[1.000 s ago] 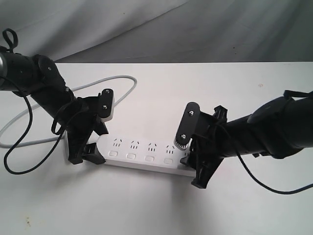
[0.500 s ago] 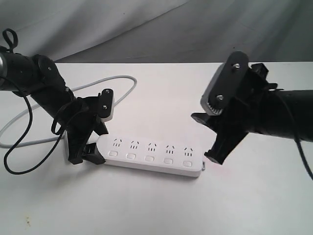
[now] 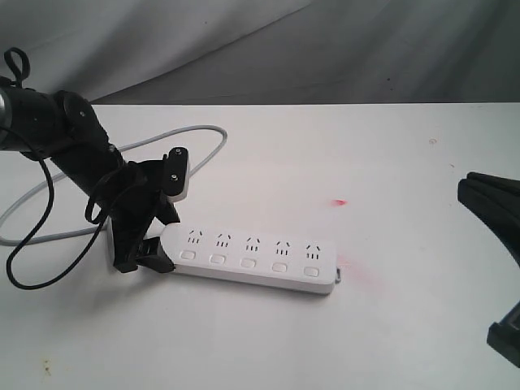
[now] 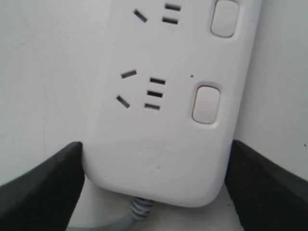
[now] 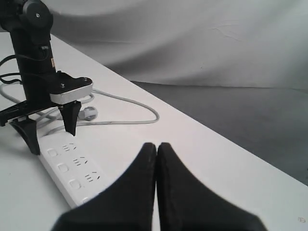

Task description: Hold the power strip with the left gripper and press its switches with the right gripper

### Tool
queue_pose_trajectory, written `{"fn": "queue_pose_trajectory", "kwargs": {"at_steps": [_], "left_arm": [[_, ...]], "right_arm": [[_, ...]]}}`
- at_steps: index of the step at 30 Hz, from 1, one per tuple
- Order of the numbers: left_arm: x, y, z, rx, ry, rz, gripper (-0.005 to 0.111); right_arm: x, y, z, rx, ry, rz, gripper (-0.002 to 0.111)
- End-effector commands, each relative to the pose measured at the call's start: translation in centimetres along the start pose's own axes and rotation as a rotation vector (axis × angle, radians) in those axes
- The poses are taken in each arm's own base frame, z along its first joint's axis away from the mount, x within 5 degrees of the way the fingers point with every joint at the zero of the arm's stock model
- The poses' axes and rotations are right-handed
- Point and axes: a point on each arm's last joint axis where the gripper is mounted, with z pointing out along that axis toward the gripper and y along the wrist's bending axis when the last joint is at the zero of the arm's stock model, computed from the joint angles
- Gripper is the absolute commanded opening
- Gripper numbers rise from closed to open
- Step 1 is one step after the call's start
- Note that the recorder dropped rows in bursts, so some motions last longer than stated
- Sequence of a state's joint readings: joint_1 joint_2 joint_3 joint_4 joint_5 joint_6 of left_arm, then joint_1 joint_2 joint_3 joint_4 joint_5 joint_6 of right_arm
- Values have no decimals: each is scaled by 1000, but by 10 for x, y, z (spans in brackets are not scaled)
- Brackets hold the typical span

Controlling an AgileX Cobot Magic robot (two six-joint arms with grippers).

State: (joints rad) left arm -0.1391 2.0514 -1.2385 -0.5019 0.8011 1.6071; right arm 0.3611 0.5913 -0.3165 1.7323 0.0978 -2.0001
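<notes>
On the left, the left gripper (image 3: pixel 153 240) is clamped across the cord end of the power strip (image 3: pixel 252 258), and the left wrist view shows a black jaw pressed against each long side. The grey cord (image 3: pixel 199 130) loops away behind it over the white table (image 3: pixel 341 146). The strip lies flat near the table's middle, sockets up. Its five switches (image 3: pixel 249 263) run along the near edge, all uncovered, and whether any is pushed in cannot be told.

Over at the far right edge sits the right gripper (image 5: pixel 157 147), its jaws pressed together, well apart from the strip.

The step in hand looks like the break after a press: the hold is in place and the presser is off the strip. If any switches are left, the next move calls for swinging the closed tips back over the row and coming straight down on one button.

A second ago the right gripper was down over the rightmost switch. Half a second ago it was lifted beside that end, and now it has withdrawn. The left gripper and the strip have not shifted.
</notes>
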Motion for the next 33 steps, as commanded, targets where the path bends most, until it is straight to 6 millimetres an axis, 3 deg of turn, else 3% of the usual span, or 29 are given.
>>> {"fn": "queue_pose_trajectory", "kwargs": {"at_steps": [1,9,17,24,30,33], "left_arm": [[-1,1,-1,3,-5,-4,50],[-1,1,-1,3,-5,-6,50],[-1,1,-1,3,-5,-4,50],[-1,1,-1,3,-5,-6,50],[-1,1,-1,3,-5,-6,50],[-1,1,-1,3,-5,-6,50]], "right_arm": [[2,0,-1,8,4,10,0],[2,-1,-9,31,-27,7,0],[13,-13,-61,390,-193,-9,0],[13,-15,-64,436,-195,-2,0],[10,-9,-62,345,-254,135,0],[15,-8,-61,329,-200,181,0]]}}
